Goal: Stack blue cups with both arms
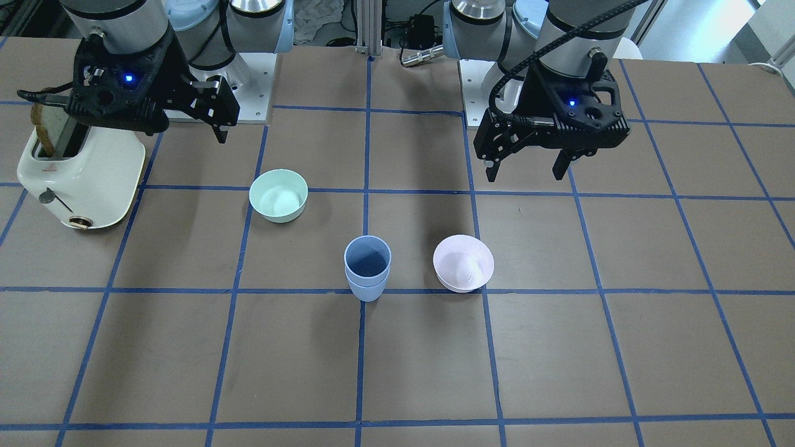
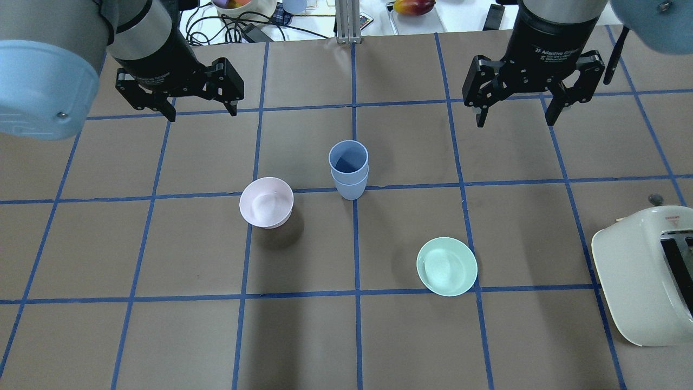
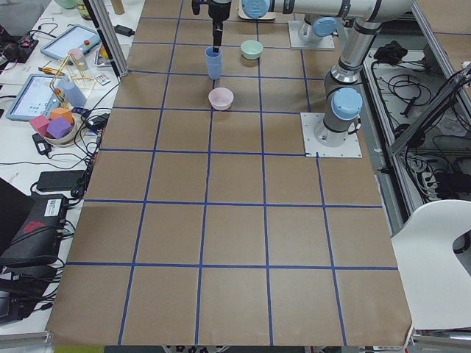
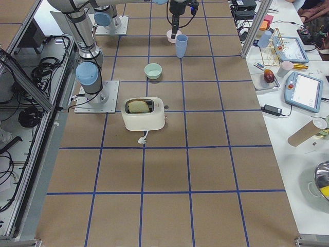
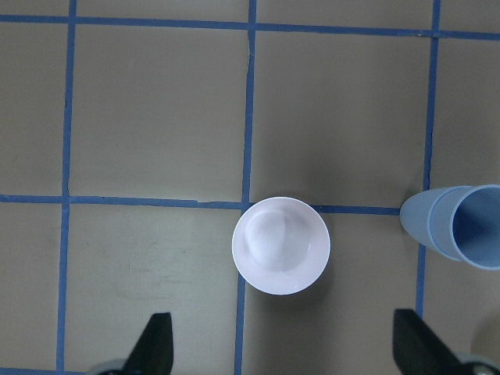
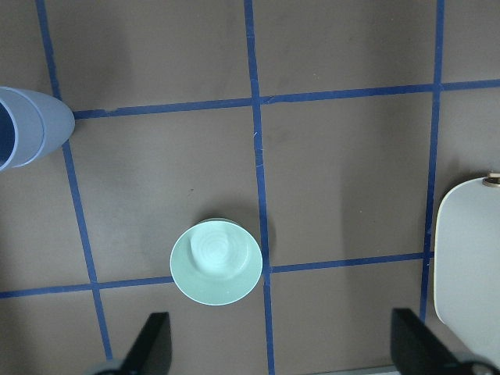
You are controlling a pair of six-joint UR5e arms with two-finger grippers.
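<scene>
The two blue cups (image 2: 348,169) stand upright, one nested inside the other, at the table's middle on a blue tape line. They also show in the front view (image 1: 367,267), at the right edge of the left wrist view (image 5: 461,226) and at the left edge of the right wrist view (image 6: 27,129). My left gripper (image 2: 200,111) is open and empty, raised above the table far to the cups' left. My right gripper (image 2: 514,116) is open and empty, raised far to the cups' right.
A pale pink bowl (image 2: 266,202) stands left of the cups, below my left gripper (image 5: 281,344). A mint-green bowl (image 2: 446,266) stands nearer the robot on the right. A white toaster (image 2: 647,273) with bread sits at the right edge.
</scene>
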